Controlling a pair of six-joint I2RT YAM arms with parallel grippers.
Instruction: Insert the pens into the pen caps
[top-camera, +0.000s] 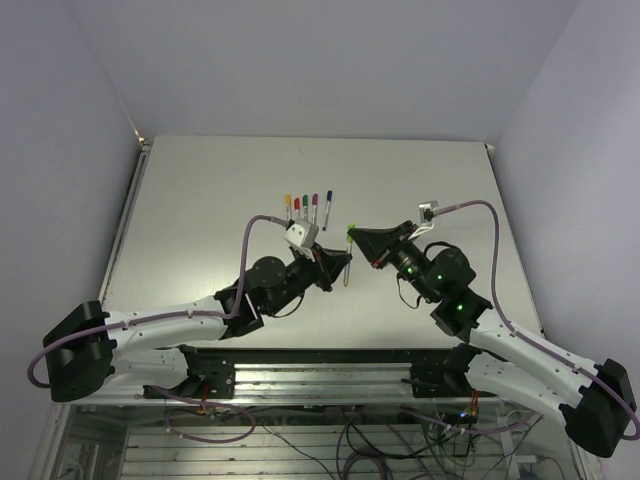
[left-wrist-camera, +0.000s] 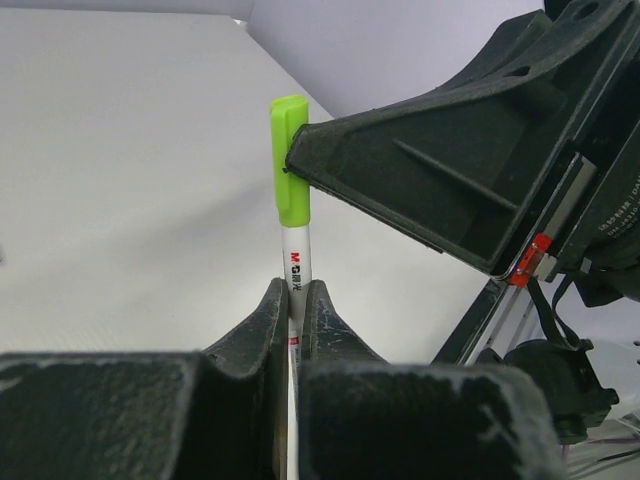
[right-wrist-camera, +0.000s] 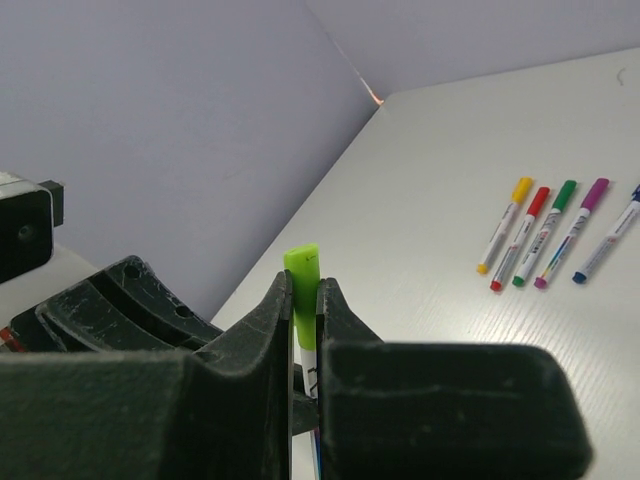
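Light green, the cap (left-wrist-camera: 290, 160) sat over the end of the pen (left-wrist-camera: 298, 258), pinched between the fingers of the right claw (right-wrist-camera: 304, 300). The left claw (left-wrist-camera: 296, 305) clamped the barrel just below. Five capped pens (right-wrist-camera: 543, 234) lay in a row on the table (top-camera: 200, 200) beyond both claws.

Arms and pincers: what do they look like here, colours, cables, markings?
Both arms have white links, left arm, right arm, with black joints. A lilac cable runs along each. Green lights glow on the right arm's joints. The left pincer and right pincer are matte black, wedge-shaped, rough-textured; a red tag marks the right one.
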